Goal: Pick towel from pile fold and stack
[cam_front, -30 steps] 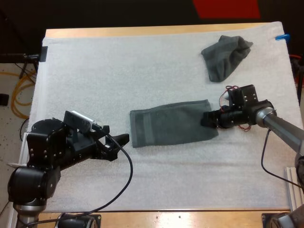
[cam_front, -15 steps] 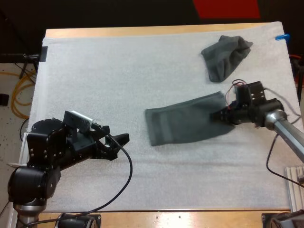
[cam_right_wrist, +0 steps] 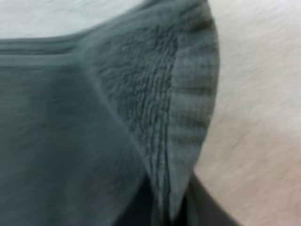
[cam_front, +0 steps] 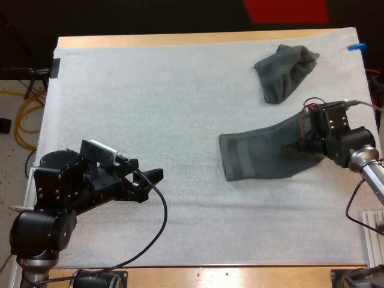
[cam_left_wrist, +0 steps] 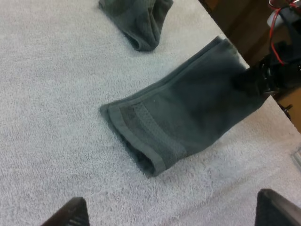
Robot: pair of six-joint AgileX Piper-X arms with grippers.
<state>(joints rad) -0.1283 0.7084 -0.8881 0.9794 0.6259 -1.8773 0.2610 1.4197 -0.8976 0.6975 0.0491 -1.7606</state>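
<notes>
Your right gripper [cam_front: 296, 147] is clamped on the right end of the folded towel [cam_front: 261, 156]; that towel, its right end lifted, is at the right of the white mat [cam_front: 150, 102], near the crumpled towel [cam_front: 285, 72] (probably the pile); an edge grip suits sliding it; your left gripper [cam_front: 153, 179] rests near left, fingers apart, well clear.

A wooden table [cam_front: 180, 40] carries a white mat [cam_front: 180, 96] that covers nearly all of it, leaving bare wood strips along the table's far and near edges. Beyond the table's far side lies dark space with a red strip [cam_front: 287, 11]. Left of the table, orange cables [cam_front: 18, 126] loop over a pale speckled floor [cam_front: 9, 174]. Blue tape [cam_front: 356, 47] marks the table's far right corner.
</notes>
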